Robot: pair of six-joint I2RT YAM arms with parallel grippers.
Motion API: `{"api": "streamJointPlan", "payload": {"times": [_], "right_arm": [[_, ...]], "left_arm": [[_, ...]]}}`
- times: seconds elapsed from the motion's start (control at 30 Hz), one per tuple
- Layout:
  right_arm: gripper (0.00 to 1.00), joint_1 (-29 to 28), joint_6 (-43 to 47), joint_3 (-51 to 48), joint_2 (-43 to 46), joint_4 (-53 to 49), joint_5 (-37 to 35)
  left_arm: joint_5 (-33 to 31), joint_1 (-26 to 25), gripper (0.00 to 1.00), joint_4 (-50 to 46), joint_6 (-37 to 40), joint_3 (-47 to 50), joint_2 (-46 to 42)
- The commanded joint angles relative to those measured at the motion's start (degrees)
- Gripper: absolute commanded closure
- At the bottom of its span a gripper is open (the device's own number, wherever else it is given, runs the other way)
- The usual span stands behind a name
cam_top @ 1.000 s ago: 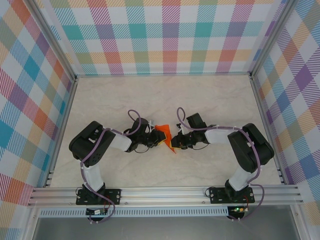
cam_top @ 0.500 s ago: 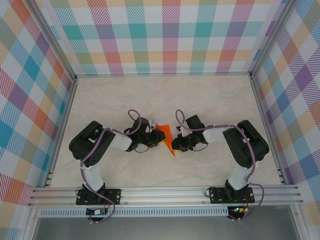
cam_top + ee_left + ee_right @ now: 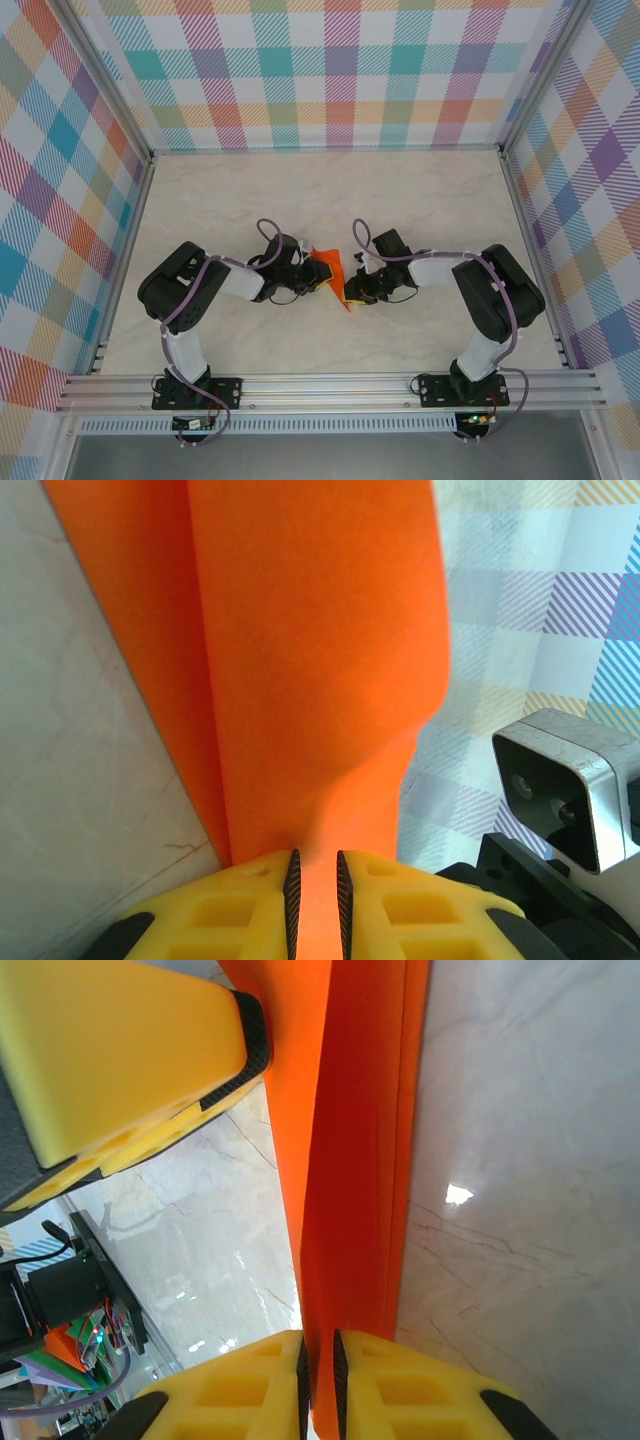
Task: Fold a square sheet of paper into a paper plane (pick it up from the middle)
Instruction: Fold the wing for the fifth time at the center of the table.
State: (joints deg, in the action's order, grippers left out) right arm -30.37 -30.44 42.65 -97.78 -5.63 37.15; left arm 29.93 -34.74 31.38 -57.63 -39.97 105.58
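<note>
Here, left gripper [image 3: 322, 272] and right gripper [image 3: 350, 289] pinch one folded orange paper [image 3: 336, 270] at mid-frame.
Past the bottom metal rail [image 3: 330, 385], yellow fingers [image 3: 250, 905] close narrowly on its smooth, creased layers; beyond, the bare marbled table [image 3: 330, 190] lies open up to the checked walls [image 3: 340, 70].

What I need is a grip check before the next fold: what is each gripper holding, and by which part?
Both hold the folded orange paper: the left gripper pinches one edge, the right gripper the layered opposite edge.
</note>
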Motion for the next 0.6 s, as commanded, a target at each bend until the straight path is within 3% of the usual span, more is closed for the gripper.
{"api": "streamJointPlan", "payload": {"times": [0.0, 0.33, 0.47, 0.57], "right_arm": [[0.86, 0.2, 1.2, -0.7, -1.3, -1.3, 0.9], [0.86, 0.1, 1.5, 2.2, -4.0, -3.8, 0.2], [0.76, 0.1, 2.0, 1.6, 1.2, -5.2, -1.0], [0.68, 0.1, 2.5, 0.9, 7.2, -7.8, -5.9]], "left_arm": [[-2.1, -0.4, 0.81, -3.6, 1.1, -0.2, 0.9], [-2.2, -0.5, 0.81, -4.2, 1.0, -0.3, 1.0], [-2.2, -0.4, 0.81, -4.6, 1.0, -0.3, 0.8], [-2.3, -0.4, 0.81, -4.8, 1.1, -0.3, 0.6]]}}
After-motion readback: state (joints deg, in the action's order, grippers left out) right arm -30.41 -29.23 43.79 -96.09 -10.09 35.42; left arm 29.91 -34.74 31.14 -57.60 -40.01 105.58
